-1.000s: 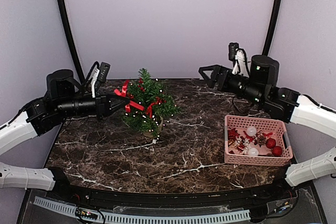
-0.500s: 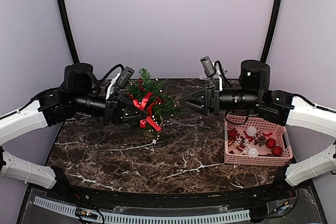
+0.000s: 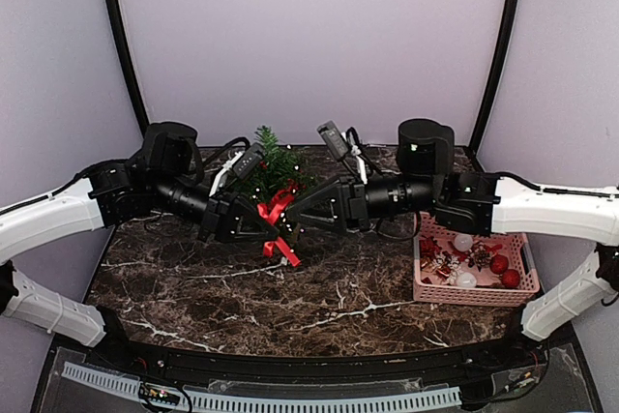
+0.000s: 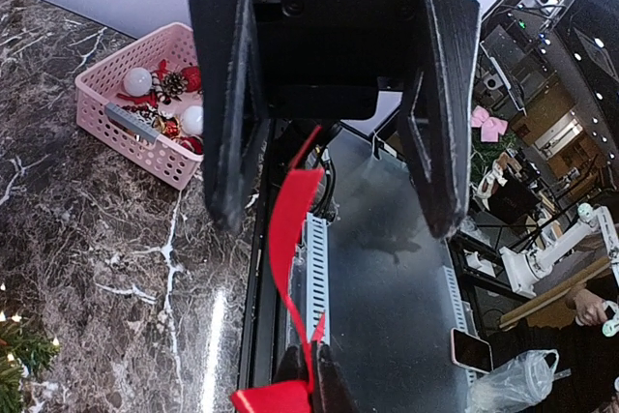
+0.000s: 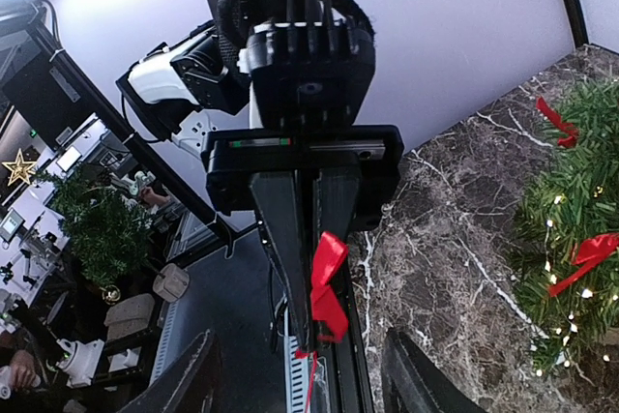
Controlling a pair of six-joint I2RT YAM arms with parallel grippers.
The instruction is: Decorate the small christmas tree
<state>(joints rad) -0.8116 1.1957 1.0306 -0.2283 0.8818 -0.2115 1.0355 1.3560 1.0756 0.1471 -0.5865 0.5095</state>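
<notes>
The small christmas tree [image 3: 276, 166] stands at the back middle of the table, with lights and red bows on it; it also shows in the right wrist view [image 5: 571, 210]. My two grippers meet just in front of it. My left gripper is shut on a red ribbon [image 3: 280, 244] [image 5: 329, 287]. My right gripper is open. The ribbon [image 4: 290, 229] runs between its spread fingers [image 4: 232, 132] down to the left gripper's closed tips [image 4: 309, 379].
A pink basket [image 3: 474, 222] at the right holds red and white baubles, a pine cone and other ornaments; it also shows in the left wrist view [image 4: 97, 108]. Both forearms cross the table's middle. The table's front edge has a slotted white rail [image 3: 290, 401].
Both arms have swung inward and met in front of the tree. The right gripper, open before, is closing on the ribbon that hung at the left gripper.
</notes>
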